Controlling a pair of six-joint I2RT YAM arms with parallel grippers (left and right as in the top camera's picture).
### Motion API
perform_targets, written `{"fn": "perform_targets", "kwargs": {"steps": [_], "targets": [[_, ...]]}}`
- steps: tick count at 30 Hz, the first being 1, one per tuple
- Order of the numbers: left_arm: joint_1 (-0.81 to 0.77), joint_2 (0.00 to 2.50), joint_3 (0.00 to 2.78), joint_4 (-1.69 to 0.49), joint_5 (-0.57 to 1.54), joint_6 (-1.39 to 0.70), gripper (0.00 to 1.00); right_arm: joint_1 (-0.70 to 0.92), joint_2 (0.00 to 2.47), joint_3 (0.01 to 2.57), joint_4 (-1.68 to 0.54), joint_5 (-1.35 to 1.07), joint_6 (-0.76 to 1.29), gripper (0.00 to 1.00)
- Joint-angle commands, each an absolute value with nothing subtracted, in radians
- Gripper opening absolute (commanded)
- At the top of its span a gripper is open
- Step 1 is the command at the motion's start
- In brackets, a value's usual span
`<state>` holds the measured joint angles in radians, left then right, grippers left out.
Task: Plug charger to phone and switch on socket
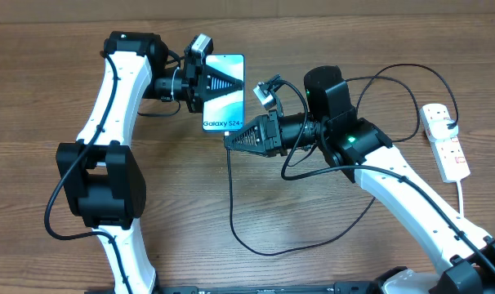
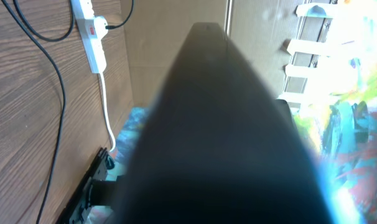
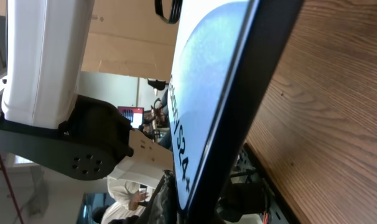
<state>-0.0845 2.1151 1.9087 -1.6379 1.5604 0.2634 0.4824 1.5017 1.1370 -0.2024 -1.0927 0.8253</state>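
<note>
- The right end effector [image 1: 231, 140] points toward 9 o'clock in the overhead view, with its black fingers pressed together. The long thin black charger cable [image 1: 233, 188] drops from its tip toward 6 o'clock. I judge it is pinching the charger cable at the plug end, though the plug tip itself is hidden.
- At 12 o'clock from that tip, and just beside it, is the lettered short edge of the slim rectangular smartphone with a light blue screen [image 1: 225, 110]. The smartphone's long axis runs 12 to 6 o'clock, with the lettering at the 6 o'clock end.
- The coming move turns on this relation. The lettered edge faces 6 o'clock while the right end effector lies crosswise below it. The plug would therefore need to travel toward 12 o'clock, along the long axis. The right arm is the nearer one to that edge.
- The left end effector [image 1: 236, 83] reaches in from 9 o'clock and is clamped on the smartphone, with one black finger lying over the screen. The smartphone is held above the brown wooden tabletop [image 1: 190, 237].
- The white elongated power strip with small red switches [image 1: 446, 143] lies well apart, at 3 o'clock. Its long axis also runs roughly 12 to 6 o'clock. It is on the right arm's side, far from the left.
</note>
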Motion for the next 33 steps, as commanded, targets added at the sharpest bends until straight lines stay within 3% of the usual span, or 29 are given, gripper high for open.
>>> {"fn": "perform_targets", "kwargs": {"steps": [1, 33], "targets": [[-0.099, 2.081, 1.935, -1.644, 1.58, 0.265, 0.05, 0.476, 1.499, 1.149, -0.181, -0.983, 0.846, 0.04], [-0.101, 2.081, 1.935, -1.612, 1.581, 0.311, 0.04, 0.516, 1.499, 1.149, -0.136, -0.828, 0.867, 0.04]]}}
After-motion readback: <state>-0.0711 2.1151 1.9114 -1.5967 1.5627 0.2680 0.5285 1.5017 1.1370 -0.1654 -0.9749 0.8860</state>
